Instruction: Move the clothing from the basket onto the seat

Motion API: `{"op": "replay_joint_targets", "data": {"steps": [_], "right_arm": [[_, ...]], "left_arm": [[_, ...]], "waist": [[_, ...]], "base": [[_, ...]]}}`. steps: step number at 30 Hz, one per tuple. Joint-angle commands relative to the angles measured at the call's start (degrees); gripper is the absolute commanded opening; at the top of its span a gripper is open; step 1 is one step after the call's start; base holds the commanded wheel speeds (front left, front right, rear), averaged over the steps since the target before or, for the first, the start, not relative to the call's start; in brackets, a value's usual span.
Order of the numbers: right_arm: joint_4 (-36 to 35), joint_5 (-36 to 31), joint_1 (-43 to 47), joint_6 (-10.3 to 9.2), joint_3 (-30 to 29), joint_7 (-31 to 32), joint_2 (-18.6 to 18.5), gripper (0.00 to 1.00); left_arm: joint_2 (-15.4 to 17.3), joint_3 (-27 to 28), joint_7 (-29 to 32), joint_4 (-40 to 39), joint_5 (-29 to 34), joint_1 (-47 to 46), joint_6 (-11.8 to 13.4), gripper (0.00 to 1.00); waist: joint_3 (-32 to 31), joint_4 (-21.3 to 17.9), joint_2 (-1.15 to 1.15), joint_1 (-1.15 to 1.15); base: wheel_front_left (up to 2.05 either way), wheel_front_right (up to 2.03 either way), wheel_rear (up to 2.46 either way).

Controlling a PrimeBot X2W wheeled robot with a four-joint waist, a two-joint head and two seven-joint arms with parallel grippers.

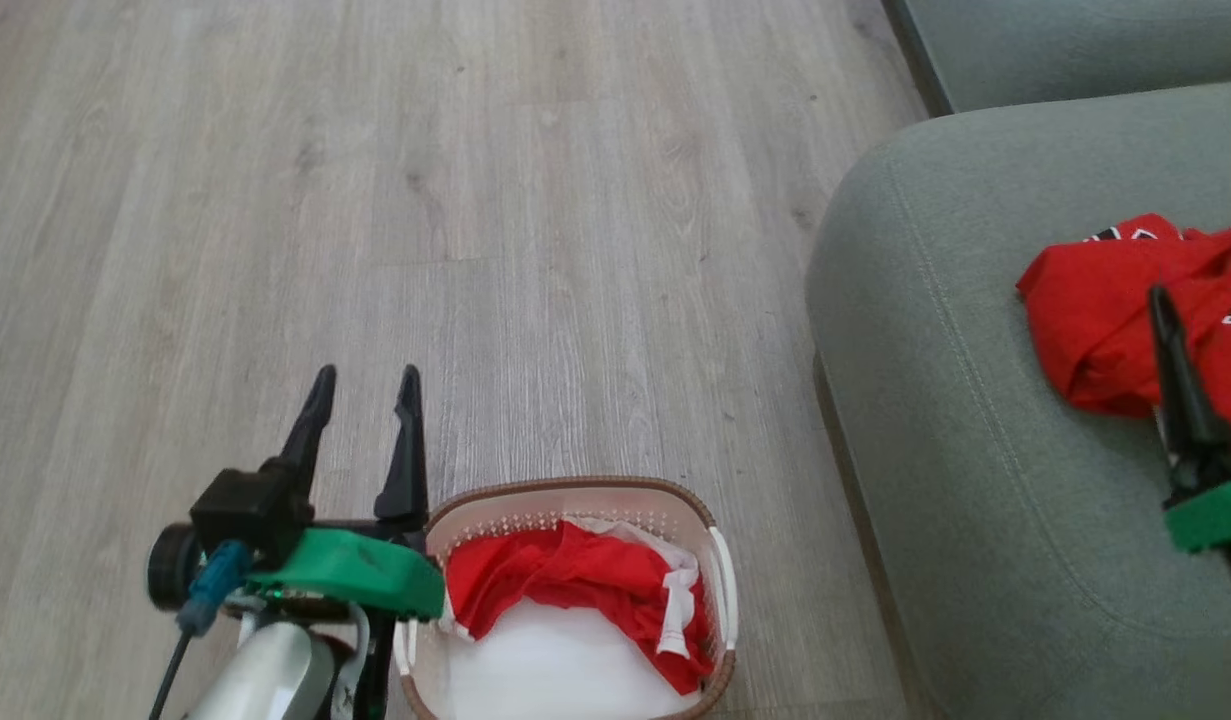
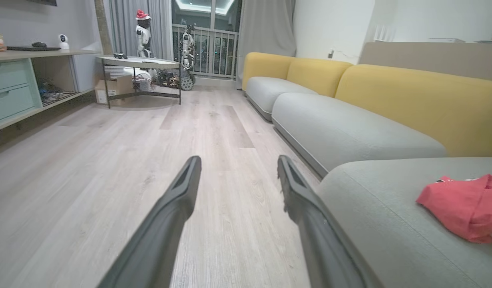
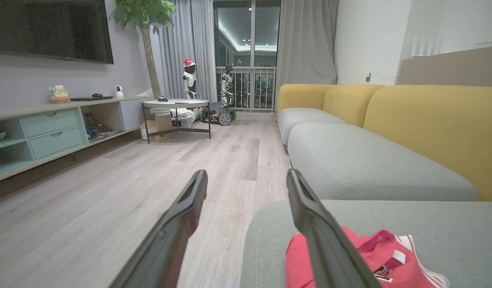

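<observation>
The cream basket [image 1: 575,487] with its brown rim stands on the floor at the bottom middle of the head view. Inside it lies a crumpled red garment [image 1: 565,575] with white parts. A second red garment [image 1: 1105,320] rests on the grey-green seat [image 1: 975,450] at the right, and is seen again as the red garment [image 2: 465,206] and the red garment [image 3: 389,256] with white stripes. My left gripper [image 1: 367,375] hovers open and empty just left of the basket, fingers over the floor [image 2: 238,160]. My right gripper [image 1: 1203,288] is open above the seat beside the garment, holding nothing [image 3: 246,174].
Pale wood floor [image 1: 475,200] stretches ahead and to the left. More grey sofa cushions [image 2: 341,128] with yellow backrests [image 2: 421,100] run along the right. Far off stand a round table [image 3: 176,104], a green sideboard [image 3: 50,132] and small robot figures [image 3: 188,78] by the window.
</observation>
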Motion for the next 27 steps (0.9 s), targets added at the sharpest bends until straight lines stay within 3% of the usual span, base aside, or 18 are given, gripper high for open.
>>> {"op": "replay_joint_targets", "data": {"steps": [1, 4, 12, 27], "right_arm": [[-2.8, -1.0, 0.2, -0.01, -1.0, -0.5, -0.4, 1.00], [-6.3, -3.4, 3.5, -0.01, -2.9, -0.5, 3.5, 1.00], [-7.3, -6.8, 7.5, -0.01, -1.9, -0.5, 9.2, 1.00], [-7.6, -8.0, 6.4, -0.01, -0.3, -0.5, 9.6, 1.00]], "left_arm": [[0.2, 3.3, -0.7, -1.9, 1.1, -1.9, 0.6, 1.00], [-1.4, 5.7, -0.7, -2.2, 3.5, -0.3, 0.6, 1.00], [-4.8, 10.9, -0.7, -0.7, 8.4, 2.8, -3.6, 1.00], [-10.3, 16.9, -0.7, 1.7, 13.9, 4.2, -9.3, 1.00]], "waist": [[0.2, 0.4, 0.00, 0.00], [0.4, 0.8, 0.00, 0.00], [0.8, 0.5, 0.00, 0.00], [1.1, -0.7, 0.00, 0.00]], "base": [[0.00, 0.00, 0.00], [0.00, 0.00, 0.00], [0.00, 0.00, 0.00], [0.00, 0.00, 0.00]]}}
